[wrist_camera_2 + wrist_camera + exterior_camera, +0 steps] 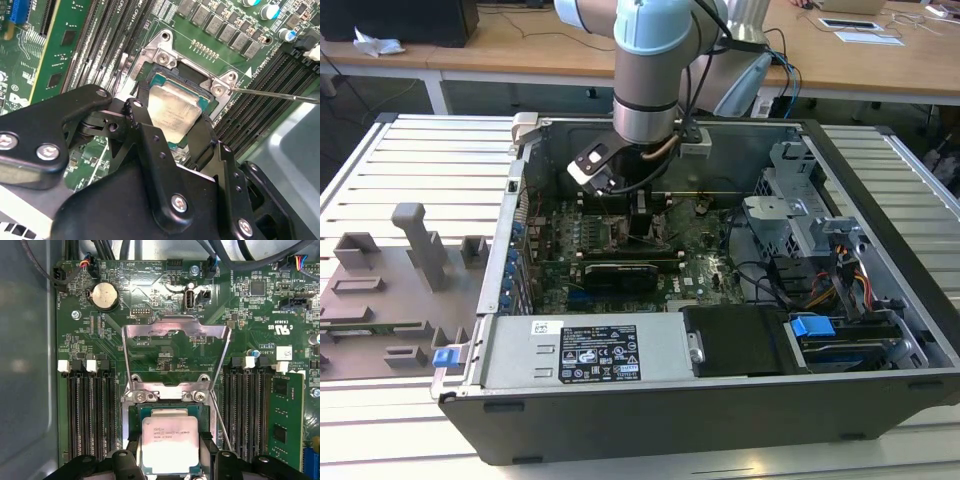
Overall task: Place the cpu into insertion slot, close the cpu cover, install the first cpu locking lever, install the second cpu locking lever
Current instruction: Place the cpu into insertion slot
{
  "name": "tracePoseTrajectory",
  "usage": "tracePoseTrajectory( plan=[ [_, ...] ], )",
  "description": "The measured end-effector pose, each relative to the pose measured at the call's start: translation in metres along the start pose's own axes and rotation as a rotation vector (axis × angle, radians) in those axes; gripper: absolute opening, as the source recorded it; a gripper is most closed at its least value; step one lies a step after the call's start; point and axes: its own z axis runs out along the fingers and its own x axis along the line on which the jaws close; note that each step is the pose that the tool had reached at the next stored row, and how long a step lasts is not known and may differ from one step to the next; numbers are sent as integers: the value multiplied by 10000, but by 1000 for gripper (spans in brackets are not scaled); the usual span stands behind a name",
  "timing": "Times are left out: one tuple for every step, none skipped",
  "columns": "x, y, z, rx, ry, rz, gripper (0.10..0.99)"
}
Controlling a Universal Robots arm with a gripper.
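The cpu point(176, 111) is a flat square chip with a silvery top, and it lies level inside the insertion slot point(166, 54), whose silvery frame rings it. My gripper point(170, 119) is open around the cpu, with one black finger point(141, 111) beside each of two opposite edges. In the first wrist view the cpu point(170, 442) sits between the fingers of the gripper point(170, 446). The cpu cover point(176, 330) stands swung open beyond the insertion slot point(165, 390). A thin wire lever point(220, 425) runs along one side of the slot. In the exterior view the gripper point(635, 215) reaches down over the motherboard.
Long black memory slots point(92, 415) flank the socket on both sides. The open computer case point(880, 250) walls in the arm, with a drive cage point(800, 215) and cables on the exterior view's right. A grey fixture point(415, 245) stands on the table on the exterior view's left.
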Motion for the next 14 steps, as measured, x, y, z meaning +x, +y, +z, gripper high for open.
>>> tracePoseTrajectory(
  plan=[
    [0,0,5,1,0,11,545],
    [0,0,12,2,-1,17,545],
    [0,0,14,1,-2,19,545],
    [0,0,16,1,-1,20,545],
    [0,0,17,1,0,22,545],
    [0,-1,18,1,-1,32,545],
    [0,-1,18,0,0,34,545],
    [0,-1,19,0,1,35,545],
    [0,-1,19,0,1,35,545],
    [0,-1,19,0,1,35,545],
    [1,0,20,-4,4,35,545],
    [2,1,22,-8,12,36,553],
    [2,0,22,-6,9,36,620],
    [1,0,21,-3,6,36,620]
  ],
)
